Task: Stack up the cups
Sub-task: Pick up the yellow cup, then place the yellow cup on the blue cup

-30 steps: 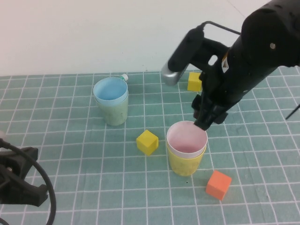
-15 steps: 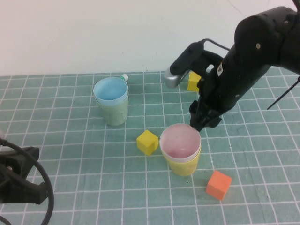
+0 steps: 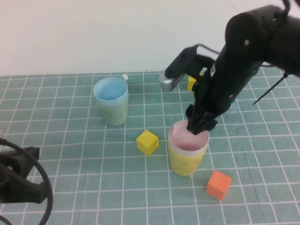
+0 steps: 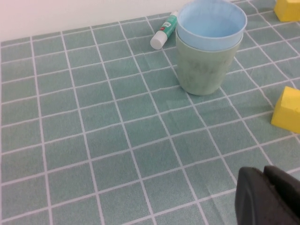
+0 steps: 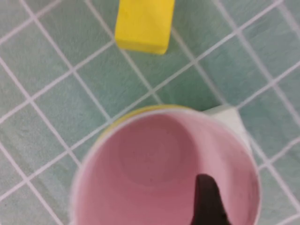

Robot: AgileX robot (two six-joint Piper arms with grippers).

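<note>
Right gripper (image 3: pixel 200 125) fingers are open at the pink cup's (image 3: pixel 187 140) rim, nested in yellow cup (image 3: pixel 186 161). Left gripper (image 3: pixel 18 183) is parked high; its fingers' state is unclear.

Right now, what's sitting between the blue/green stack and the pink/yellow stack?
High view: one yellow cube lies on the mat between the blue-in-green stack and the pink-in-yellow stack. The right gripper is at the pink cup's rim; the left gripper is parked near-left.

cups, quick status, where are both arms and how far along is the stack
Right gripper at pink cup rim, one finger inside; pink nested in yellow cup. Left gripper parked near-left. Blue cup in green cup. Yellow cube between pairs.
</note>
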